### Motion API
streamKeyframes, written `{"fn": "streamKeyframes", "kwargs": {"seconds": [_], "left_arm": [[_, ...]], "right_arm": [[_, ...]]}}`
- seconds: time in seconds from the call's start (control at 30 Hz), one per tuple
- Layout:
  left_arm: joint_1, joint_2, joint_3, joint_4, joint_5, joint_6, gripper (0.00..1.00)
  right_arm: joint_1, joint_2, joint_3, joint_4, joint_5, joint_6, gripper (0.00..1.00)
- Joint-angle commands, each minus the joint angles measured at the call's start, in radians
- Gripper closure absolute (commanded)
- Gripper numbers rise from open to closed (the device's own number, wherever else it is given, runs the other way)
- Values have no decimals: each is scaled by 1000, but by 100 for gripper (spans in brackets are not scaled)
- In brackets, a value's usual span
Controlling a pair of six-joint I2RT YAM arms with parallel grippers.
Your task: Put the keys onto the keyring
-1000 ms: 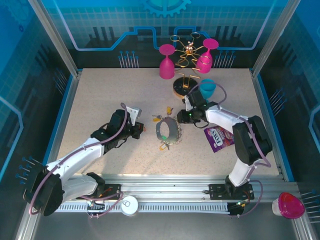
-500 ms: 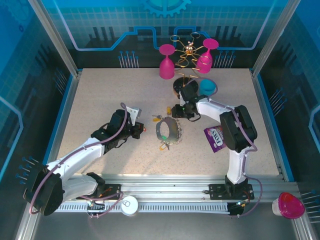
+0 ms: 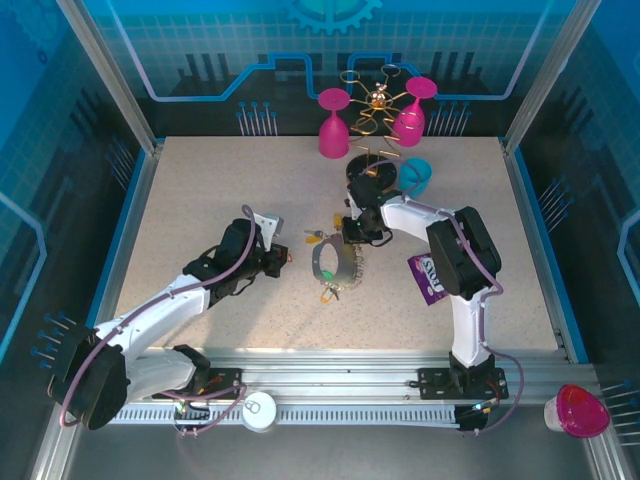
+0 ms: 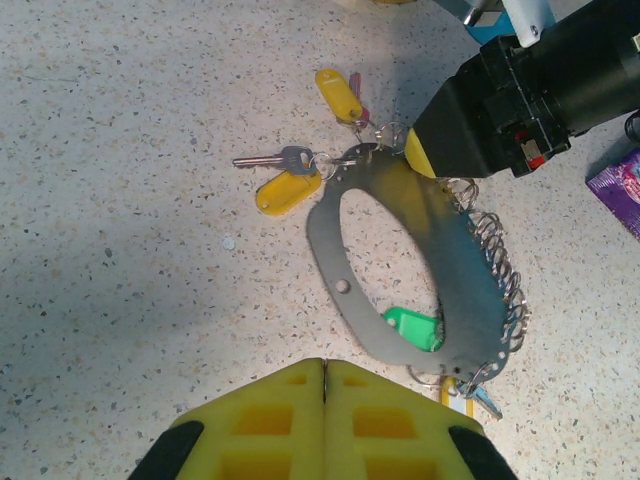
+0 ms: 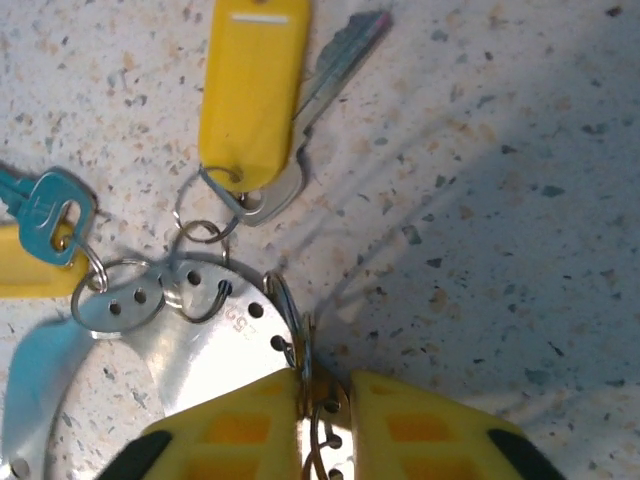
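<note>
In the right wrist view the keyring [image 5: 190, 350] is cut off at the lower edge. The right claw [image 5: 325, 395] is closing on its rim, with a wire loop between the yellow pads [image 5: 230, 425]. Just beyond lie keys [image 5: 255, 90] with yellow tags, linked to the rim by small rings. In the left wrist view the left claw [image 4: 324, 372] is clenched, pads pressed flat together and cut off below, near the keyring but apart from it. A green tag [image 4: 412, 325] shows through the hole, partly under the plate. From above, the keyring lies mid-bench [image 3: 200, 190]; a blue cup [image 3: 416, 176] tilts beside the rack [image 3: 375, 105], its inside hard to read
</note>
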Motion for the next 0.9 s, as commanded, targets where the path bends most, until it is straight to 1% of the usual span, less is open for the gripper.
{"fn": "streamKeyframes", "kwargs": {"seconds": [0.0,0.13,0.23,0.4,0.47,0.6,0.63,0.67,0.77,0.87], "left_arm": [[-4,3,-2,1,-15,-37,100],[-4,2,-7,-51,-26,-78,100],[-3,7,-15,-105,-27,-160,100],[-4,57,-25,-209,-32,-342,100],[-4,84,-45,-207,-28,-412,100],[-4,117,-91,-150,-26,-475,100],[-4,120,-97,-135,-30,-482,93],[-4,124,-100,-123,-32,-484,80],[-3,132,-95,-104,-38,-476,56],[-3,125,-72,-110,-60,-452,42]], "right_arm": [[15,-26,3,-45,8,-18,90],[21,-85,-36,-40,-6,-50,100],[29,-141,-93,-28,-26,-92,100],[31,-251,-225,30,-67,-154,100],[31,-293,-281,69,-79,-172,100],[32,-375,-364,159,-107,-202,100],[32,-393,-374,178,-117,-210,100],[33,-409,-385,197,-132,-223,100],[33,-440,-400,238,-167,-254,100],[33,-470,-421,299,-209,-276,100]]}}
